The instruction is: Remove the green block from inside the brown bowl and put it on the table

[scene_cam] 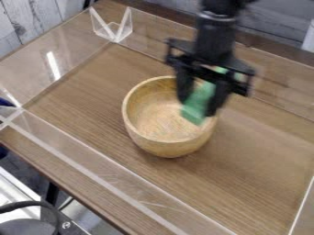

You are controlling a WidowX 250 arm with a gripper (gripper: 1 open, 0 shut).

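Note:
My gripper (204, 99) is shut on the green block (200, 103), which hangs tilted between the black fingers, lifted out of the bowl. It hovers above the right rim of the brown bowl (154, 136). The light-brown wooden bowl sits in the middle of the table (86, 87) with nothing inside it. The arm comes down from the top of the frame and is blurred by motion.
Low clear acrylic walls (61, 151) run around the tabletop's edges. A clear bracket (113, 26) stands at the far left corner. Bare wood surface (263, 138) lies to the right of the bowl.

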